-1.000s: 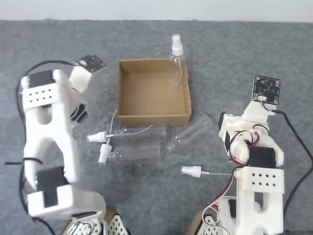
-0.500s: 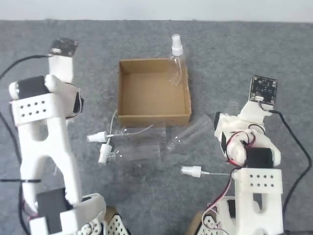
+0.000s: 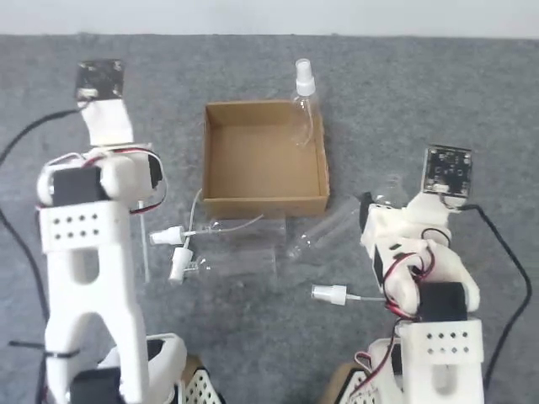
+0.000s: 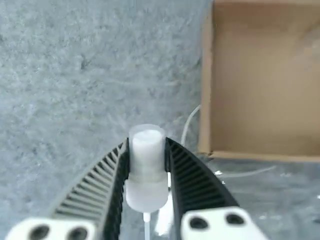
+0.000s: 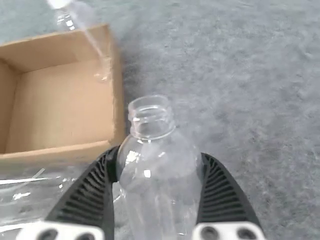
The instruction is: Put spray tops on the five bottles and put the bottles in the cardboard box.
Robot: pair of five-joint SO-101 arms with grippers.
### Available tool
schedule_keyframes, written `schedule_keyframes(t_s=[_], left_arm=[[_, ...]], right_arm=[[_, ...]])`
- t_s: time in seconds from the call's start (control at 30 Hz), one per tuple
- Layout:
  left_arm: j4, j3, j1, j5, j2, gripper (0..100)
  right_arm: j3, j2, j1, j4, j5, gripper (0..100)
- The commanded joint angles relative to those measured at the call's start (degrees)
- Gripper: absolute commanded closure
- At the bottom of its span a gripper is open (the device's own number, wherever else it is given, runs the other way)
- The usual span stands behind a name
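My left gripper [image 4: 146, 145] is shut on a white spray top [image 4: 146, 165], held above the grey mat left of the cardboard box [image 3: 265, 160]; its thin tube [image 3: 145, 244] hangs below the arm. In my right gripper [image 5: 157, 157], shut on it, stands a clear uncapped bottle [image 5: 155, 170], neck [image 3: 389, 192] up, right of the box's front corner. A capped bottle [image 3: 303, 105] leans in the box's back right corner. Two uncapped bottles [image 3: 240, 229] [image 3: 232, 263] lie in front of the box. An uncapped bottle [image 3: 324, 227] lies beside them.
A loose spray top [image 3: 330, 295] with its tube lies on the mat just left of the right arm's base. The box [image 4: 265, 80] is open and holds nothing except the leaning bottle. Bare grey mat stretches behind and beside the box.
The left arm has straightened and its wrist swung toward the back left; the tube now shows under it. The right arm shifted slightly left with the bottle.
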Motion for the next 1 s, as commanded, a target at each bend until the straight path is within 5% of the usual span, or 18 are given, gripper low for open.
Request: schedule_keyframes(t_s=[0.0,0.43,0.97], left_arm=[[-1.93,-0.66,2.02,5.89,-7.56,99],[-11.96,5.67,8.0,21.98,-18.37,99],[-24.18,14.37,12.66,32.62,-38.42,99]], right_arm=[[0.44,-2.15,-2.77,-0.4,1.76,95.5],[1.93,-7.6,-5.23,0.66,4.4,97.6],[10.81,-25.63,-15.78,-0.13,8.0,97.8]])
